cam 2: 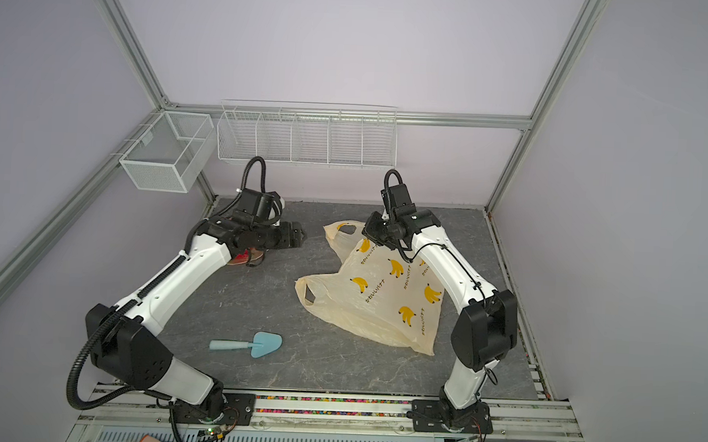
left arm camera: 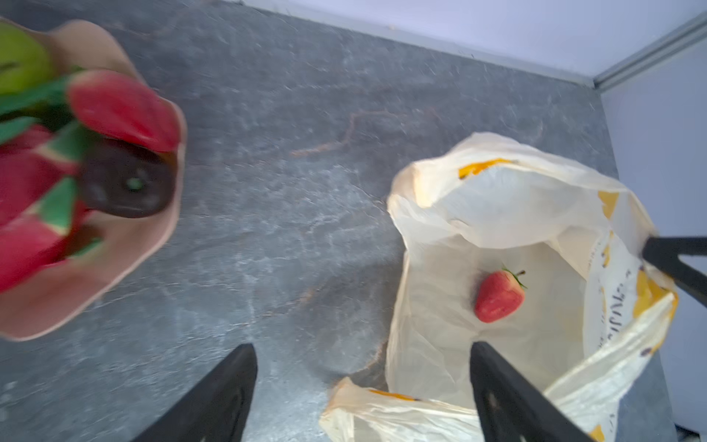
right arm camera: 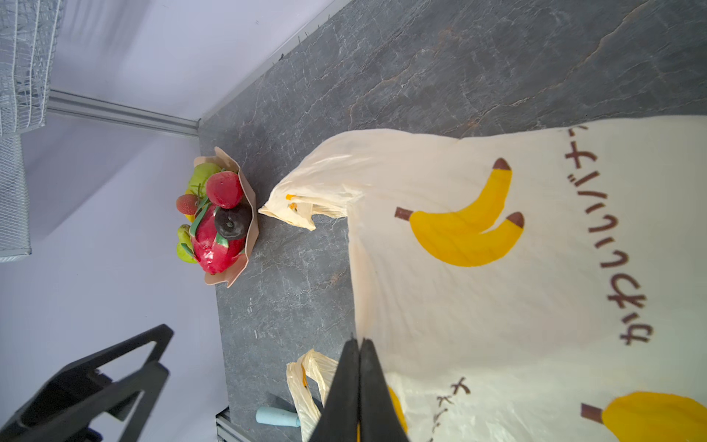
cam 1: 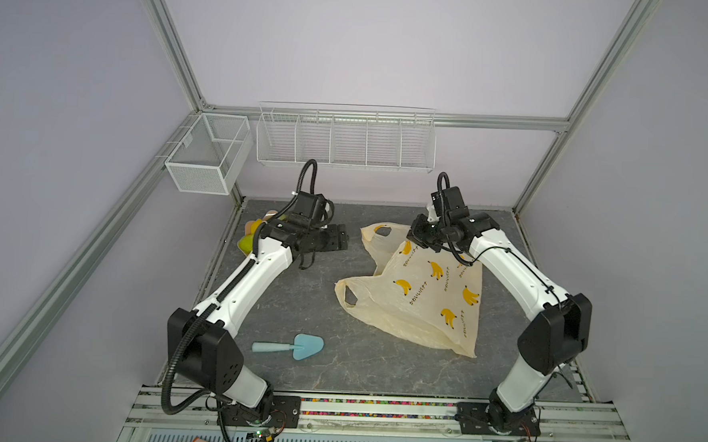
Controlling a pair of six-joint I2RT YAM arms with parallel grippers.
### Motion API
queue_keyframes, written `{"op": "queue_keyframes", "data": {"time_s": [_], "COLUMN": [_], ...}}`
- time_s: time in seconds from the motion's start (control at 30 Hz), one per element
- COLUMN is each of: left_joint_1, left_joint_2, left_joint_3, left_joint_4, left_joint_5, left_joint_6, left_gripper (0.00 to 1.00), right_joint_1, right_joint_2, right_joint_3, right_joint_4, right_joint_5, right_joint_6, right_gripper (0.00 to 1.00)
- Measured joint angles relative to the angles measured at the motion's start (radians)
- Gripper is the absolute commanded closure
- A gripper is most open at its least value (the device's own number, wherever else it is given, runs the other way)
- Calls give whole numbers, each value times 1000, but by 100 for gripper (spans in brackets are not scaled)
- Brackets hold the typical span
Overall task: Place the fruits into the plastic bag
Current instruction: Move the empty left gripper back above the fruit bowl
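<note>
Behind the left arm (cam 1: 264,269), fruits (cam 1: 244,244) sit half-hidden.

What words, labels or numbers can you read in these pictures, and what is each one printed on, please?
"かわいいバナナ": printed several times in dark brown on the plastic bag; clearest in the right wrist view, smaller but matching in both top views.
No other readable text appears in any view.

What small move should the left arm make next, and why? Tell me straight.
Probably swing the open, empty left claw over to the dish and lower it onto the top strawberry there. Only one small strawberry lies in the bag, whose edge the shut right claw pinches up, while the rest of the fruit sits piled on the dish.
</note>
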State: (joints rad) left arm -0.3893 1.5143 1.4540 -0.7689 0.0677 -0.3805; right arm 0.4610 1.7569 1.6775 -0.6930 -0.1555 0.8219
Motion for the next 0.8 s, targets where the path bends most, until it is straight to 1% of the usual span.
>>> {"op": "queue_keyframes", "data": {"time_s": [0.07, 0.13, 0.27, 0.4, 0.5, 0.6, 0.8], "left_joint_1": [51, 98, 166, 214, 244, 272, 299], "left_joint_2": [2, 28, 137, 250, 322, 396, 514], "left_joint_3": [15, 47, 172, 281, 333, 386, 463], "left_joint_4": [-32, -71, -146, -171, -175, -180, -169], "left_joint_5": [-29, -65, -114, -123, -105, -63, 21], "left_joint_6": [21, 47, 83, 95, 87, 62, 13], "left_gripper": [10, 10, 10, 11, 12, 13, 14], "right_joint_1": [2, 3, 6, 10, 12, 12, 12], "right_joint_2": [5, 11, 22, 33, 41, 47, 61], "right_joint_3": [2, 4, 8, 19, 28, 28, 44], "right_joint_4": [2, 2, 2, 3, 3, 3, 3], "right_joint_5": [-2, -3, -3, -3, -3, -3, -3], "right_joint_6": [0, 0, -1, -3, -5, -7, -8], "right_gripper": [94, 94, 94, 94, 94, 94, 94]}}
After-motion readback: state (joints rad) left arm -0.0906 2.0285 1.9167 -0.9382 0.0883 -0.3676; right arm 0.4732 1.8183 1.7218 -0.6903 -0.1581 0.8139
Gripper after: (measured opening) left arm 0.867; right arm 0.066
